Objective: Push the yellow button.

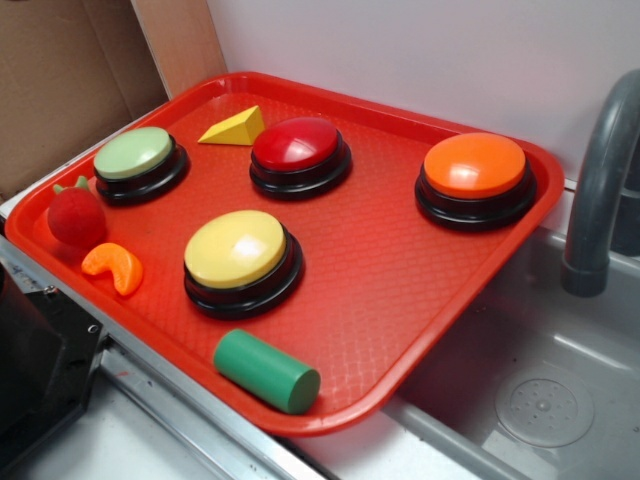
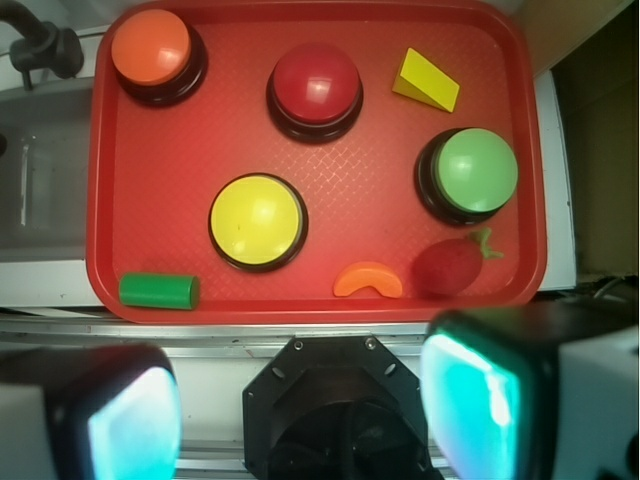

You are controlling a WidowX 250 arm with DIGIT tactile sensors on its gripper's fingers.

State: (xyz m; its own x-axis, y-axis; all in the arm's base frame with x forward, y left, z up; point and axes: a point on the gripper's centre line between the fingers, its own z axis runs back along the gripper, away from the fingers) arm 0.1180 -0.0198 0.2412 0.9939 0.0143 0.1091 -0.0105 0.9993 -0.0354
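The yellow button, a pale-yellow dome on a black base, sits in the near middle of the red tray. High above and short of the tray's near edge, my gripper is open, with nothing between the two fingers. The wrist view looks straight down past them. In the exterior view the gripper is out of frame.
On the tray also stand a red button, an orange button, a smaller green button, a yellow wedge, a green cylinder, an orange slice and a strawberry. A sink with a faucet lies to the right.
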